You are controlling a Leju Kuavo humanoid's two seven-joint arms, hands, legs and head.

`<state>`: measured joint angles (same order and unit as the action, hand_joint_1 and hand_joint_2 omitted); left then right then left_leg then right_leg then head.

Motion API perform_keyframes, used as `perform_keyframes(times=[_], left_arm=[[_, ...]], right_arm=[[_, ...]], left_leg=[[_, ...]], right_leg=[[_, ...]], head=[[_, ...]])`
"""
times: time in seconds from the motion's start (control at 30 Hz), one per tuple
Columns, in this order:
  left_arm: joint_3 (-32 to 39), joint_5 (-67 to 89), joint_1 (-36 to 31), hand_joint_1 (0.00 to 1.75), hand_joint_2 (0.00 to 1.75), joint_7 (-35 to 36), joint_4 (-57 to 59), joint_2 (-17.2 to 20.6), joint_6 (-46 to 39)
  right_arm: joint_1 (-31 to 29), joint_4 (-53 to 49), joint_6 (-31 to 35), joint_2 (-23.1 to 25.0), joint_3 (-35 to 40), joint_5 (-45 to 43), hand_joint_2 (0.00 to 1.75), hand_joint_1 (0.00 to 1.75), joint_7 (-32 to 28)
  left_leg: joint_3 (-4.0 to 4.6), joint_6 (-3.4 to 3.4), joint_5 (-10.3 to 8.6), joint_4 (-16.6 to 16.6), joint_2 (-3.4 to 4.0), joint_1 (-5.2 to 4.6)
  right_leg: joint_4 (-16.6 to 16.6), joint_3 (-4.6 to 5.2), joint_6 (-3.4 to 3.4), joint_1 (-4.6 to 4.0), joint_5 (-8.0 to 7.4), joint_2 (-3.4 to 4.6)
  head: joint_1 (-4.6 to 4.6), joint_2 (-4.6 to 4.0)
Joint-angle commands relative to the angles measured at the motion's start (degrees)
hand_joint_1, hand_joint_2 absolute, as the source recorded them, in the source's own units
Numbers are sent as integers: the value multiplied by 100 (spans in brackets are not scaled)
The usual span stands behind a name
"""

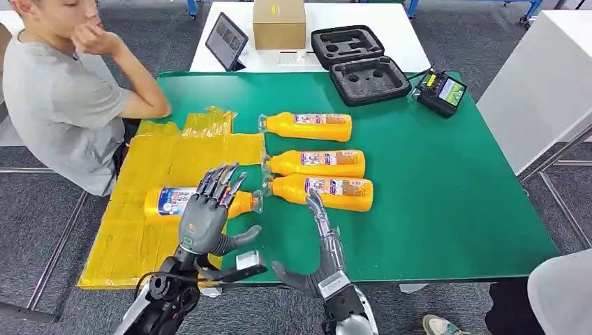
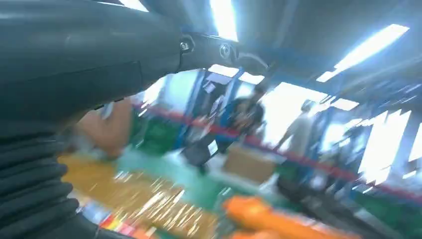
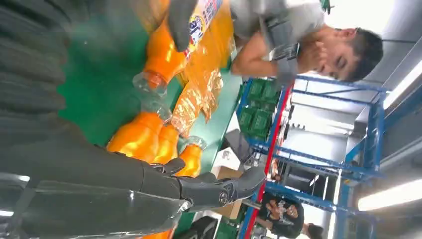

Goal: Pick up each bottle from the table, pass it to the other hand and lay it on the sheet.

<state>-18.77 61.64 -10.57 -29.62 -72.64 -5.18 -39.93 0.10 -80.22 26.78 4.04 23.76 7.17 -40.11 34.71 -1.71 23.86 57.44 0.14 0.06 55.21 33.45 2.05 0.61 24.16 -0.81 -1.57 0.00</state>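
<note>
The left hand [image 1: 204, 222] covers the middle of the bottle on the sheet [image 1: 166, 202], hiding part of its label. The left wrist view is motion-blurred; an orange bottle [image 2: 259, 214] at six o'clock there is a smear. The person [image 1: 56, 98] at ten o'clock is cut off by the head view's edge.

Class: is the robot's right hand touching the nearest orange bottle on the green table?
Cannot tell. In the head view the right hand has fingertips overlapping the nearest bottle, but no view shows contact or a gap plainly.
</note>
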Motion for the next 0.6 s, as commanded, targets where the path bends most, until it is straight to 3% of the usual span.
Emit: perform_keyframes(times=[0.03,0.27,0.3,0.33,0.4,0.43,0.6], left_arm=[[304,41,241,0,175,-236,-726,-186,-7],[358,-71,290,0,175,-410,-798,-255,-7],[375,-480,333,0,175,-751,-744,-352,-7],[4,-1250,353,0,175,-809,-695,-211,19],[-426,-2585,478,0,175,-819,-902,2,301],[-565,-3335,555,0,175,-883,-992,102,482],[-479,-4967,759,0,175,-1038,-1016,71,917]], right_arm=[[-24,-6,83,-26,58,-40,175,0,11],[-9,-34,130,-56,95,-38,175,0,11],[-35,-21,394,-147,240,103,175,0,11],[-114,172,1307,-319,493,790,175,0,11],[331,-168,1322,416,-1188,3582,175,0,11],[444,-118,1322,733,-1863,4563,175,0,11],[286,-63,1322,1040,-3352,5764,175,0,11]], left_leg=[[-8,6,7,1,2,2],[-17,10,8,-2,1,3],[-9,6,5,-1,3,2],[-6,4,4,0,2,2],[-9,4,2,-5,-11,-2],[-18,7,8,-5,-15,1],[-11,8,8,-4,-5,-1]], right_leg=[[0,-8,-5,-1,5,8],[-1,-15,-8,-3,6,8],[-1,-7,-5,-2,3,7],[-2,-5,-3,-2,2,7],[-3,-10,-3,1,6,-6],[-3,-21,-5,0,11,-8],[-1,-9,-6,1,7,1]], head=[[2,0],[0,0],[0,0],[0,0],[-2,0],[0,0],[-2,0]])
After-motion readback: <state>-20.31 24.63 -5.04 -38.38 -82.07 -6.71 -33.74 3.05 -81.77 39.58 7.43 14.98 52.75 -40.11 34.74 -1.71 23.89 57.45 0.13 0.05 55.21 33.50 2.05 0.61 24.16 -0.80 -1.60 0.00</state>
